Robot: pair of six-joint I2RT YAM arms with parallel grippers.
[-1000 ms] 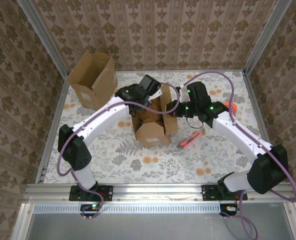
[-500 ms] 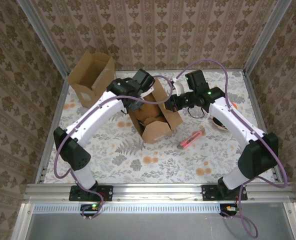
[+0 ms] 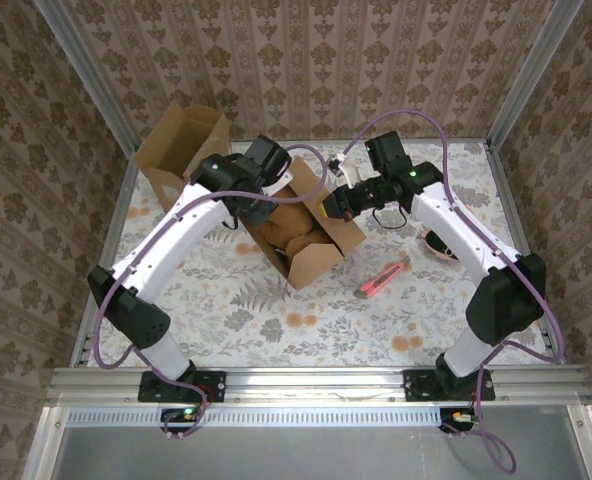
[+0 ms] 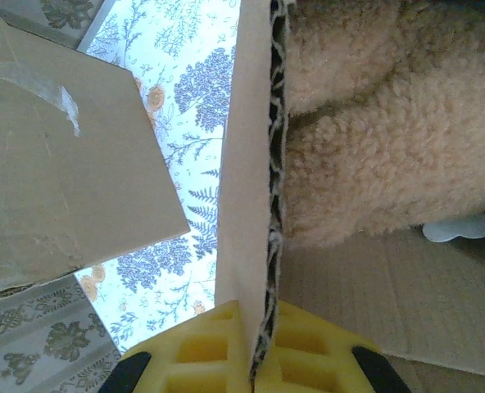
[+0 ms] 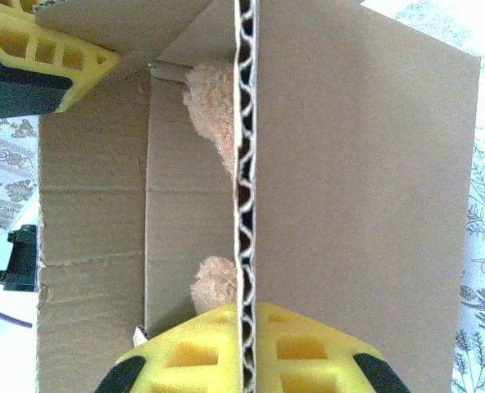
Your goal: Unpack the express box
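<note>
The express box (image 3: 321,262) is an open brown carton at mid table, turned at an angle, with a tan plush toy (image 3: 288,230) inside. My left gripper (image 3: 259,192) is shut on the box's left wall, whose corrugated edge (image 4: 263,246) runs between the yellow fingers (image 4: 201,352). My right gripper (image 3: 338,204) is shut on the opposite wall, its edge (image 5: 245,205) clamped between the yellow pads (image 5: 308,348). The plush toy (image 4: 390,123) presses against the inner wall. Bits of the plush toy (image 5: 212,102) peek out beside the clamped wall.
A second open carton (image 3: 184,152) stands at the back left, close to the left arm. A red utility knife (image 3: 381,281) lies right of the box. An orange and white object (image 3: 438,243) lies by the right arm. Patterned walls enclose the table.
Both arms have shifted a little to the left, carrying the box with them and turning it. The orange and white object at the right now shows a different part.
</note>
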